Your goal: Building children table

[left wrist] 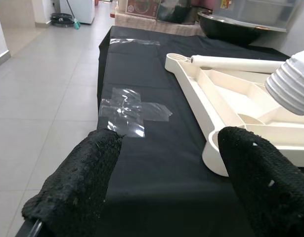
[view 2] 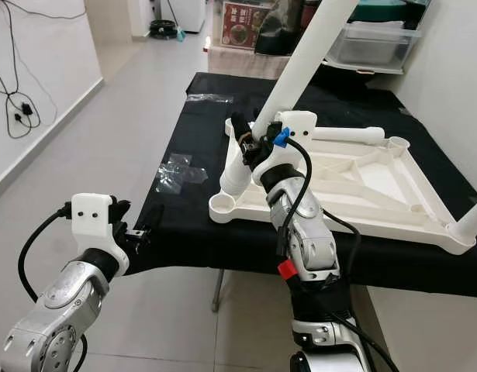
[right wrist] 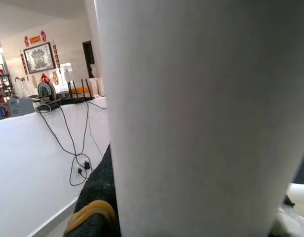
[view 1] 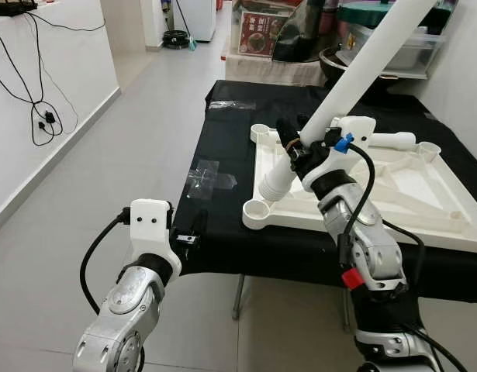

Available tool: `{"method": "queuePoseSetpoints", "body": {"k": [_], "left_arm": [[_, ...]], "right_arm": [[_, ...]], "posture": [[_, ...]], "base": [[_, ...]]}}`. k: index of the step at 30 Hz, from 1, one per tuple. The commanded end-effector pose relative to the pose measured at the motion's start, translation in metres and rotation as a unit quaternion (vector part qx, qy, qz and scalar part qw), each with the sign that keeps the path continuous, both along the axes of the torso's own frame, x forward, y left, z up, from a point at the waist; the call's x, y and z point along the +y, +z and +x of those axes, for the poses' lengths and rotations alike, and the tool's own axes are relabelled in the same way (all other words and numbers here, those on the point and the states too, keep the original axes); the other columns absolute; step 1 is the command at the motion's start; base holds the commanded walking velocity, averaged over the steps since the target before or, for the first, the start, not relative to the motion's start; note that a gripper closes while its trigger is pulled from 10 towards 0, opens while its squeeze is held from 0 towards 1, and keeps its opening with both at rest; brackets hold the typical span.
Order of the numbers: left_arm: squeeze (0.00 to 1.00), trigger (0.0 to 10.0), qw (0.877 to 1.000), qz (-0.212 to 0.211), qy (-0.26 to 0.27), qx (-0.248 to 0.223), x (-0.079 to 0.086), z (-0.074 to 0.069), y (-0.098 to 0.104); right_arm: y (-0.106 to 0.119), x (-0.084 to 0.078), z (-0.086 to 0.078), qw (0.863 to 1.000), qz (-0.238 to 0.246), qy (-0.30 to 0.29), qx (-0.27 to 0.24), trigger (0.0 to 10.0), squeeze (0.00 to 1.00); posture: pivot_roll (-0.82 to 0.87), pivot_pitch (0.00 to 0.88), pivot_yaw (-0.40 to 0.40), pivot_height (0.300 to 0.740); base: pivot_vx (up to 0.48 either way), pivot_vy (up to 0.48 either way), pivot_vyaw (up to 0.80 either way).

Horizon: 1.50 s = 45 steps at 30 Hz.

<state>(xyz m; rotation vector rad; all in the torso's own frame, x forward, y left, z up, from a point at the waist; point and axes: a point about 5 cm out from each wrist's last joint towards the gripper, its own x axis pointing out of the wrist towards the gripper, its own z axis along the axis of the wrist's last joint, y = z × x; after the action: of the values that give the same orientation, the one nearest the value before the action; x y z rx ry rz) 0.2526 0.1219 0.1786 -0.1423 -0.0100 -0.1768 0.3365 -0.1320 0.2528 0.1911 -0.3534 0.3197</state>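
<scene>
An upside-down white plastic table top (view 1: pixel 409 190) lies on the black cloth, with round leg sockets at its corners. My right gripper (view 1: pixel 294 149) is shut on a long white table leg (view 1: pixel 362 66) that slants up to the right. The leg's ribbed threaded end (view 1: pixel 271 184) hangs just above the near-left socket (view 1: pixel 257 211), tilted rather than upright. A second white leg (view 1: pixel 392 140) lies along the top's far edge. My left gripper (left wrist: pixel 166 173) is open at the cloth's near-left edge, its fingers (left wrist: pixel 77 182) holding nothing.
The black-covered table (view 1: pixel 222 155) carries clear tape patches (view 1: pixel 207 178). Grey tiled floor (view 1: pixel 122 139) runs along its left side, beside a white wall with hanging cables (view 1: pixel 43 116). Boxes and bins (view 1: pixel 393 39) stand behind the table. A white leg end (view 2: pixel 471 221) rises at the far right.
</scene>
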Motion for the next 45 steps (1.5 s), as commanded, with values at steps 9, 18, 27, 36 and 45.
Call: {"method": "queuePoseSetpoints", "body": {"k": [9,18,27,36,45], "left_arm": [[0.00,10.0,1.000,0.006,-0.013,-0.002,-0.004,-0.001,0.001],[0.00,10.0,1.000,-0.005,-0.010,0.003,-0.004,0.000,0.001],[0.00,10.0,1.000,-0.004,-0.009,0.023,-0.002,-0.001,-0.006],[0.00,10.0,0.995,0.024,-0.077,0.063,0.002,-0.029,-0.033],[0.00,10.0,0.979,-0.028,-0.186,0.078,-0.018,-0.064,-0.031]], "right_arm": [[0.000,-0.001,-0.002,1.000,-0.002,-0.004,-0.007,10.0,0.00],[0.000,-0.002,-0.002,1.000,-0.003,-0.007,-0.009,10.0,0.00],[0.007,-0.005,0.002,1.000,0.006,0.013,-0.014,10.0,0.00],[0.013,0.010,0.017,0.962,-0.066,0.263,0.025,10.0,0.00],[-0.006,0.022,0.019,0.884,-0.182,0.429,0.047,10.0,0.00]], "posture": [[0.08,0.070,-0.092,0.740],[0.08,0.068,-0.089,0.740],[0.09,0.074,-0.088,0.740],[0.09,0.115,-0.099,0.740],[0.12,0.156,-0.114,0.740]], "base": [[0.297,0.000,0.00],[0.149,0.000,0.00],[0.000,0.000,0.00],[0.000,0.000,0.00],[0.000,0.000,0.00]]}}
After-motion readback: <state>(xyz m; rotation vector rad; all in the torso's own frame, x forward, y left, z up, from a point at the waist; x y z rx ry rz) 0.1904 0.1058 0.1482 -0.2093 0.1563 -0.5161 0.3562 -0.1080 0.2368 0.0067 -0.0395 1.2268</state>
